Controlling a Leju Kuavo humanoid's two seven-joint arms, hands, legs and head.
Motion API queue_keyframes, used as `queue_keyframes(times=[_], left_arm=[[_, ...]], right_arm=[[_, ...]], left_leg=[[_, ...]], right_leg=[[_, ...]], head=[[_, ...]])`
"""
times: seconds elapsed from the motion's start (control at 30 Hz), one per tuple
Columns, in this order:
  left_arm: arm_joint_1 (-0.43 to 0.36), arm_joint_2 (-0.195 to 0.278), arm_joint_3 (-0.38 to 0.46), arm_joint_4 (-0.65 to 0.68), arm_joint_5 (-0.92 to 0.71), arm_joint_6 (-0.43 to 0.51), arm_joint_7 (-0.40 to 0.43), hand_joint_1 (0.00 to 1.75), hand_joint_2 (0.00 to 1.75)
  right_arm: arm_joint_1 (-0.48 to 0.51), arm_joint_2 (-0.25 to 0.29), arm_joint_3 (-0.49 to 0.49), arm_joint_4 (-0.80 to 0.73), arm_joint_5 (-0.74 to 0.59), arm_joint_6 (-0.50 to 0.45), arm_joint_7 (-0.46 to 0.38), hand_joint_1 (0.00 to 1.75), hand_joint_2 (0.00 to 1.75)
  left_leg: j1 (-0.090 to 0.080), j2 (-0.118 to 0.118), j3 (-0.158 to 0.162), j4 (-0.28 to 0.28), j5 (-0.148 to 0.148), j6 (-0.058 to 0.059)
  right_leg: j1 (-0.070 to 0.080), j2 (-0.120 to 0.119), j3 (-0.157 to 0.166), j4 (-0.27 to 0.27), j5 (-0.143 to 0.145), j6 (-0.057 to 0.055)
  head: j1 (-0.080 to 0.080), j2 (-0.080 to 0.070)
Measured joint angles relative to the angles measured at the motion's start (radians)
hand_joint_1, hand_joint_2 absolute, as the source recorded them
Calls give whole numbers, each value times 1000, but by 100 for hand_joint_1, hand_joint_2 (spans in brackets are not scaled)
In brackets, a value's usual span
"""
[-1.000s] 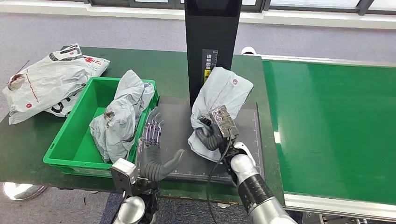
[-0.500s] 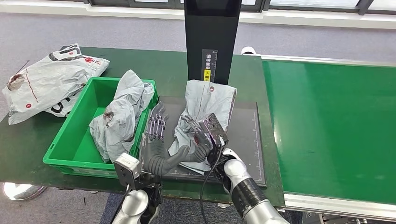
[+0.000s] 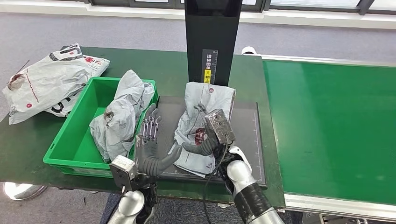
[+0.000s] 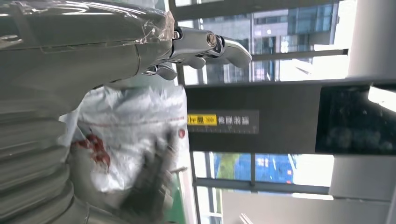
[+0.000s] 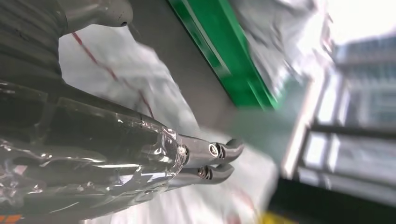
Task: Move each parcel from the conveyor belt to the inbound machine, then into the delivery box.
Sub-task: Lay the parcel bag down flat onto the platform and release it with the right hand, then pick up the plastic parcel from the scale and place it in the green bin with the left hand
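Head view: the right robot hand (image 3: 205, 144) is resting on a grey parcel (image 3: 201, 123), its dark fingers curling over the bag's near part without gripping it, while the left robot hand (image 3: 150, 144) is standing just beside the bag with its fingers straight, spread upward and holding nothing, the thumb reaching toward the parcel's edge. The parcel is lying crumpled on the dark plate of the inbound machine (image 3: 245, 135), its far end lying at the foot of the machine's black post (image 3: 212, 37), which is carrying a yellow label. To the left of the plate, the green delivery box (image 3: 77, 135) is sitting on the desk (image 3: 173, 70) and is holding another grey parcel (image 3: 121, 114), bunched up against the wall nearest the plate. Further left on the desk, more white bags (image 3: 46, 81) are lying in a loose heap. To the right, the green conveyor belt (image 3: 331, 126) is running alongside the desk.
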Motion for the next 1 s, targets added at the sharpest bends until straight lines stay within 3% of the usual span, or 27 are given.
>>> queue_keyframes(times=[0.13, 0.3, 0.47, 0.73, 1.0], left_arm=[[19, 20, 0, -43, -1, 19, 18, 0, 175], [61, 33, 0, -106, -20, 61, 34, 0, 175], [98, 33, 0, -161, -62, 68, 73, 0, 175], [94, 25, -2, -141, -193, 9, 146, 0, 175], [-83, 27, -69, 59, -779, -129, 382, 0, 175]], right_arm=[[102, -40, 6, -242, 32, -102, 11, 0, 175], [267, -84, 6, -578, 47, -207, -52, 0, 175], [378, -97, -10, -776, 17, -272, -106, 0, 175], [429, -95, -41, -828, -48, -289, -120, 0, 175], [407, -90, -64, -767, -104, -212, -156, 0, 175]], left_leg=[[0, -1, 0, 0, -1, 0], [0, 0, 0, 0, -4, 0], [0, 0, 0, 0, -5, -1], [0, 1, 2, 0, -4, -1], [0, 1, 2, 0, -3, -1]], right_leg=[[0, 0, 0, 0, 0, 0], [0, 0, 0, -1, -2, -1], [0, 0, 0, -1, -4, -1], [0, 0, 1, -1, -4, -1], [0, 0, 2, -1, -2, -1]], head=[[0, 0], [0, 0], [0, 0], [0, 0], [0, 0]])
